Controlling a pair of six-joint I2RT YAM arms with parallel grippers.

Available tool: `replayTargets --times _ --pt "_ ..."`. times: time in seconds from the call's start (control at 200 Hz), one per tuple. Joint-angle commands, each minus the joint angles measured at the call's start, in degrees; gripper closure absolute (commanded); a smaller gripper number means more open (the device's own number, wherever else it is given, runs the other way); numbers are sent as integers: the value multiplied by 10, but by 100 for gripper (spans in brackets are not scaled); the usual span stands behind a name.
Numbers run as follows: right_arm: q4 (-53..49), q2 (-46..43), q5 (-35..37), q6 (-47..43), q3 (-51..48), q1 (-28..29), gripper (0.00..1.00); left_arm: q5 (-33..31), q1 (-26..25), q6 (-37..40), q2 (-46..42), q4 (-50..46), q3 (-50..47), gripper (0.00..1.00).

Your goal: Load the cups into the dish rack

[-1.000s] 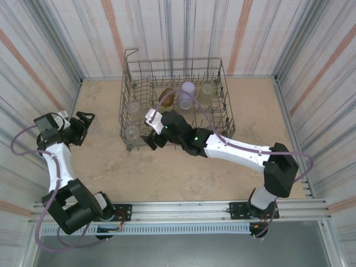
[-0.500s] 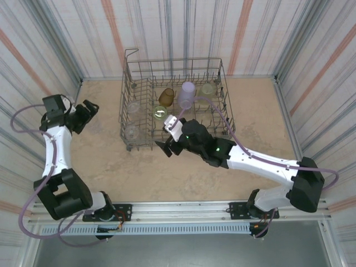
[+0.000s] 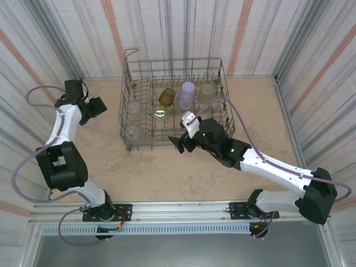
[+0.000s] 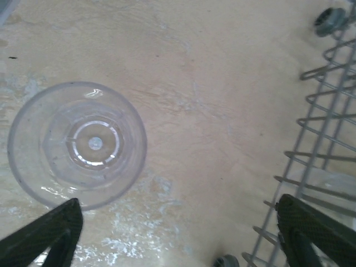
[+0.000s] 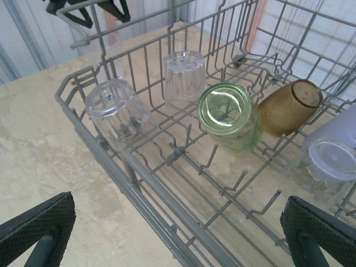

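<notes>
Clear plastic makes the cup [image 4: 78, 144] on the desk [image 4: 194, 83] hard to judge. It stands just left of the dish rack [image 3: 173, 60], beneath our left gripper [image 4: 175, 233], whose jaws are spread wide and hold nothing. We see the cup sitting off-centre, close to one finger, so a straight descent could land that finger on the rim and tip or skid the cup. The other finger is near the rack wires and might snag. Our right gripper [image 5: 175, 236], jaws also wide apart and empty, hangs at the rack's near edge, where a careless swing could knock the tilted green cup [image 5: 228, 114].
</notes>
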Motion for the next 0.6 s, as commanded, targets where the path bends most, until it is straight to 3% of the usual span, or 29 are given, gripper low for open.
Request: replayTargets --times 0.0,0.08,0.341,0.501,0.596 --pt "2 -17 -9 21 -6 -6 1 -44 1 17 25 -28 29 18" --pt "3 -19 -8 26 -8 -7 1 -50 -2 21 41 -33 39 27" --pt "-3 -26 -5 27 -9 -12 1 -75 -19 3 78 -24 36 30" --pt "2 -47 12 32 -23 -12 1 -93 -30 7 106 -31 50 42" --pt "16 -67 21 35 -40 -13 1 -124 -36 5 125 -49 63 44"
